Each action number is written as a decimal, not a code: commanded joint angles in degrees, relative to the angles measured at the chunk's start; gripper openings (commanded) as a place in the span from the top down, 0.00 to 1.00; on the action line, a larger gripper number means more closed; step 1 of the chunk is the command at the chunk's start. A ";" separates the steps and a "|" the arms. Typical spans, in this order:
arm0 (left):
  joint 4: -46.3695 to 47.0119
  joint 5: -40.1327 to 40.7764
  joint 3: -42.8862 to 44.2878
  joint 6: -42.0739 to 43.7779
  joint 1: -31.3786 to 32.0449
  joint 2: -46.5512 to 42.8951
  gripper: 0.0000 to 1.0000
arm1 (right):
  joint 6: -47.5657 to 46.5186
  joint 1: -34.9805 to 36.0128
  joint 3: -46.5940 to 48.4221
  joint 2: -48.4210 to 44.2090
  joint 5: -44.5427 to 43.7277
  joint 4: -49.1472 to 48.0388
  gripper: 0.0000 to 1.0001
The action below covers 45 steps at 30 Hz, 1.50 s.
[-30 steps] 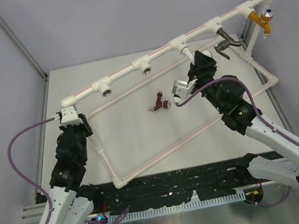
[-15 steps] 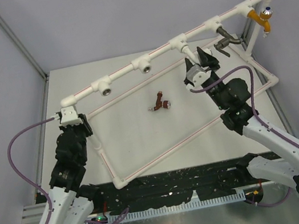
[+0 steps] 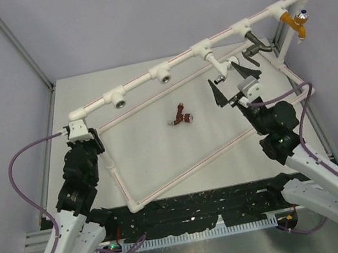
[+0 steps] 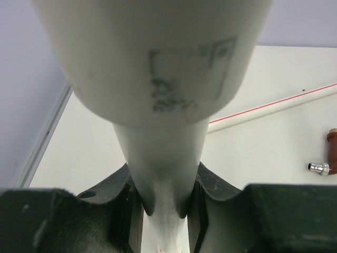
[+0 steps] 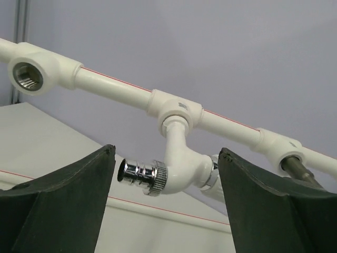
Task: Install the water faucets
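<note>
I count 4 faucets. The white faucet (image 5: 179,163) sits threaded into a tee of the upper rail of the white pipe frame (image 3: 141,79). Its body drops from the tee and bends, and in the right wrist view the chrome spout points left. From overhead its long axis runs from the rail toward the near side. The reddish-brown faucet (image 3: 181,115) lies flat on the surface (image 3: 162,160), inside the frame's rectangle and well apart from both arms. Its long axis runs roughly far to near, with small chrome ends toward the near side. A grey faucet (image 3: 255,49) and an orange faucet (image 3: 297,25) hang from the next 2 tees to the right. I count 5 tees on that rail, and 2 of them are empty sockets (image 3: 118,100), both left of the white faucet. The right claw (image 5: 167,152) stands wide open and holds nothing. It has 1 finger on either side of the white faucet, the left-hand one just beside the spout's end, and I see no contact. The left claw (image 4: 163,205) is closed tight on the frame's pipe just below its far-left corner. A faint grey printed mark shows on the fitting above that grip, and a small mark on the white faucet's tee, but I cannot read either.
</note>
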<state>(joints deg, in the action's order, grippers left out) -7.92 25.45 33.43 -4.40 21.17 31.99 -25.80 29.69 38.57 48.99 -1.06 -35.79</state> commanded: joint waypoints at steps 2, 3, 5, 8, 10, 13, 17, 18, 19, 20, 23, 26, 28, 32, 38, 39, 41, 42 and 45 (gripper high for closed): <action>-1.66 1.00 2.34 3.18 -0.69 2.90 1.00 | 4.98 0.28 -3.75 -12.15 1.94 4.67 0.05; -1.66 0.65 2.60 2.48 -1.12 3.69 1.00 | 4.28 0.28 -5.85 -15.30 1.42 4.68 0.05; -1.74 -0.48 3.74 0.46 -2.44 5.44 1.00 | 4.36 0.28 -9.54 -20.04 -1.92 4.15 0.04; -1.05 -1.98 5.94 -0.95 -4.64 9.04 1.00 | 6.36 0.36 -15.26 -26.39 -8.14 1.96 0.05; -0.60 -2.77 8.22 -1.31 -6.04 12.47 1.00 | 8.13 0.28 -19.66 -32.88 -12.19 1.42 0.05; 1.06 -3.65 12.87 -1.31 -8.85 18.62 1.00 | 9.19 0.37 -26.32 -40.36 -16.33 2.57 0.05; 2.56 -4.88 19.11 -1.13 -13.07 27.31 1.00 | 9.89 0.28 -32.23 -48.81 -19.32 3.01 0.04; 2.91 -5.23 20.43 -1.13 -14.13 29.69 0.99 | 11.11 0.28 -33.80 -52.04 -19.77 2.31 0.05; 3.17 -5.67 22.10 -1.13 -15.27 31.63 0.97 | 12.26 0.28 -34.43 -53.20 -21.60 0.83 0.05; 3.09 -6.37 23.86 -1.31 -16.32 33.99 0.94 | 14.88 0.28 -35.65 -54.95 -22.57 -0.32 0.05; 2.65 -8.92 28.34 -0.96 -18.44 38.84 0.76 | 17.71 0.37 -36.20 -58.48 -24.34 -0.34 0.04; 1.86 -9.98 30.72 0.01 -18.97 41.05 0.52 | 20.78 0.28 -31.04 -59.10 -24.69 10.85 0.04; 1.42 -11.21 30.73 0.36 -18.88 39.83 0.35 | 22.19 0.28 -27.34 -59.10 -25.13 17.12 0.05; -0.25 -12.79 27.84 -0.08 -18.88 33.43 0.17 | 28.43 0.28 -21.71 -58.75 -28.98 29.24 0.04; -5.25 -16.92 20.73 -5.08 -18.88 18.58 0.00 | 27.83 0.37 -12.21 -51.81 -30.49 43.50 0.05; -5.87 -17.45 19.32 -5.96 -18.88 15.94 0.00 | 27.48 0.28 -10.72 -50.06 -30.67 44.39 0.05; -7.80 -17.89 16.24 -7.89 -18.97 9.96 0.00 | 26.07 0.28 -9.66 -49.17 -31.02 46.16 0.05; -9.55 -18.33 15.27 -8.34 -18.88 6.80 0.00 | 26.07 0.28 -9.39 -49.26 -31.98 46.68 0.04; -13.25 -18.43 11.32 -8.60 -18.88 -3.30 0.00 | 26.07 0.28 -9.21 -49.17 -33.92 46.17 0.05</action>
<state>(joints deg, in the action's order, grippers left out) -15.11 8.91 48.95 -10.39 2.24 37.78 0.56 29.82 27.92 0.34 -31.53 6.70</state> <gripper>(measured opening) 0.994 0.955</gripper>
